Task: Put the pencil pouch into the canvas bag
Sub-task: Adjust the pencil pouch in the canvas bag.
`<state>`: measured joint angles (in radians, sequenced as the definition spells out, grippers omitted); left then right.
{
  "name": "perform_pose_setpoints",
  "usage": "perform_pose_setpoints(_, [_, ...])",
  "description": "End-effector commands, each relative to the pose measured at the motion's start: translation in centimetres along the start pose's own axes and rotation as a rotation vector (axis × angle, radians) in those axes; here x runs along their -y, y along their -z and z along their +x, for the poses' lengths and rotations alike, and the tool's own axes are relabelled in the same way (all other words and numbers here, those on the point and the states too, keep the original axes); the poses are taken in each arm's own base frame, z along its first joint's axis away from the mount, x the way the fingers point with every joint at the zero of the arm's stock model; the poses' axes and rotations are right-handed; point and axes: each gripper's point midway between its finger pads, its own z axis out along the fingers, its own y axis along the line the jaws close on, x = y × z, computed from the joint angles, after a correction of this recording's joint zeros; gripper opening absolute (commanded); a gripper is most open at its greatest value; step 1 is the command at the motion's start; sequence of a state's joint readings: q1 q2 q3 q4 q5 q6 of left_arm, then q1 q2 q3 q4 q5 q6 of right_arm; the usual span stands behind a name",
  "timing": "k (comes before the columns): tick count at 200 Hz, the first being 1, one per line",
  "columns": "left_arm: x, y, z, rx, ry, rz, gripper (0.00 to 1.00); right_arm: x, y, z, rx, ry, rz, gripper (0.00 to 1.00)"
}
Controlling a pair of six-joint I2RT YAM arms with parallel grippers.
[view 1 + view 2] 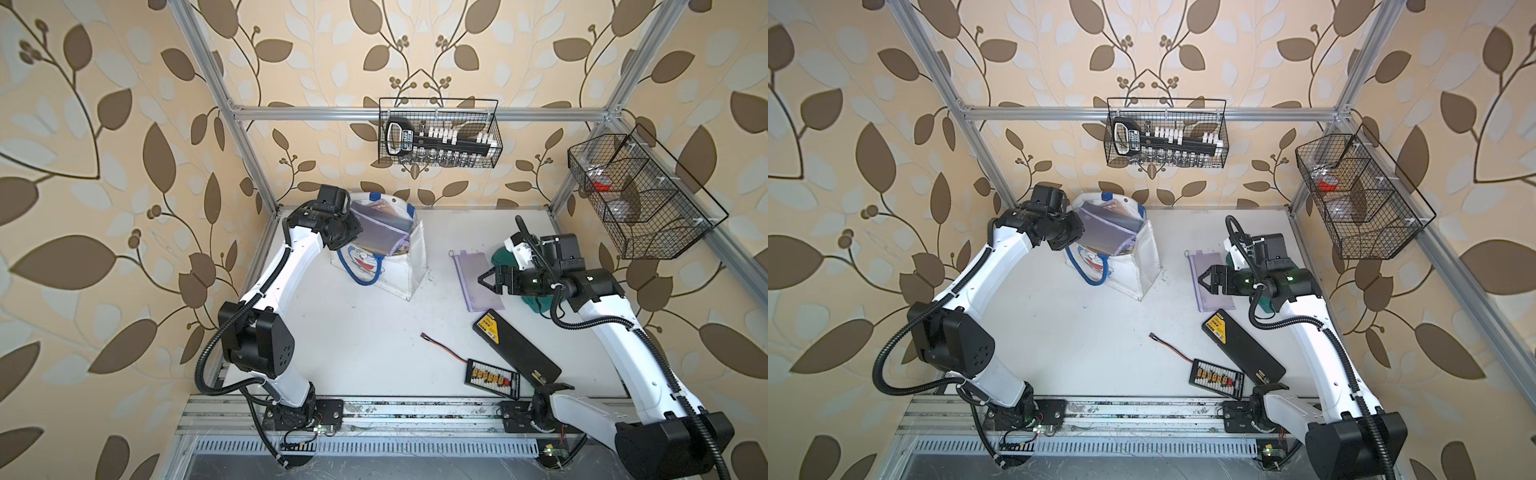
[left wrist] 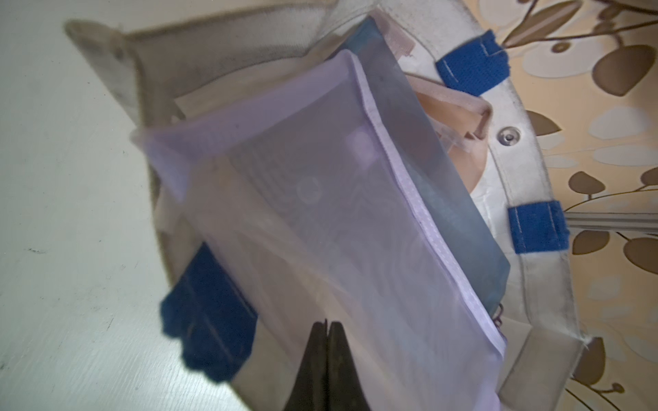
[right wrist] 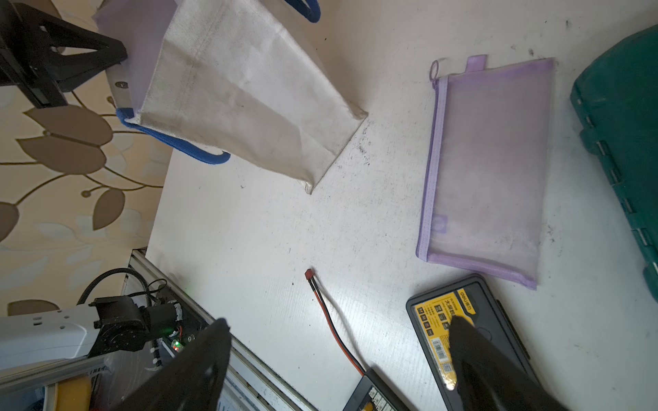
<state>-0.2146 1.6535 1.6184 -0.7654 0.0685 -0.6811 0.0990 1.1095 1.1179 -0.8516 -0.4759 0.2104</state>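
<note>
The white canvas bag (image 1: 399, 270) (image 1: 1136, 270) (image 3: 249, 92) stands at the back left of the table, with blue handles and a cat face on its front. A purple mesh pencil pouch (image 1: 382, 232) (image 1: 1108, 232) (image 2: 302, 213) leans tilted in its open mouth, partly sticking out. My left gripper (image 1: 353, 218) (image 1: 1079, 227) (image 2: 324, 325) is shut and empty just over that pouch at the bag's rim. A second purple pouch (image 1: 467, 266) (image 1: 1200, 259) (image 3: 487, 167) lies flat on the table. My right gripper (image 1: 484, 280) (image 1: 1203, 282) (image 3: 340, 322) hovers open over it, holding nothing.
A green plastic case (image 1: 500, 257) (image 3: 619, 142) sits to the right of the flat pouch. A black case with a yellow label (image 1: 515, 349), a connector board (image 1: 492, 378) and a red-black wire (image 1: 444, 349) lie at the front right. Wire baskets (image 1: 440, 133) (image 1: 636, 195) hang on the frame.
</note>
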Motion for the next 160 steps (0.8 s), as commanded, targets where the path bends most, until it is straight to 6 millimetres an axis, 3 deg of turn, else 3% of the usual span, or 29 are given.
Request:
perform_pose_setpoints(1, [1.9,-0.1,-1.9,0.063,0.009,0.035,0.0,0.2,0.2,0.9,-0.023,0.011,-0.008,0.94])
perform_pose_setpoints(38, [3.1,-0.5,-2.9,0.054,-0.016,0.032,0.0,0.8,-0.3,0.7,-0.021,0.005,0.012,0.94])
perform_pose_setpoints(61, [4.9,1.9,-3.2,0.091,-0.1,0.072,0.0,2.3,-1.2,0.9,-0.021,-0.011,0.052,0.94])
perform_pose_setpoints(75, [6.7,4.0,-2.0,0.107,-0.212,0.089,0.04,3.6,-2.0,1.2,-0.026,-0.039,0.067,0.94])
perform_pose_setpoints(101, [9.2,7.7,3.1,0.076,-0.364,0.133,0.32,5.8,-3.7,1.8,-0.031,-0.106,0.083,0.94])
perform_pose_setpoints(129, [9.3,10.3,11.2,-0.039,-0.419,0.185,0.63,8.6,-5.6,1.6,-0.028,-0.185,0.105,0.94])
perform_pose_setpoints(160, [9.4,12.7,20.0,-0.157,-0.5,0.216,0.72,11.4,-7.6,1.6,-0.039,-0.259,0.126,0.94])
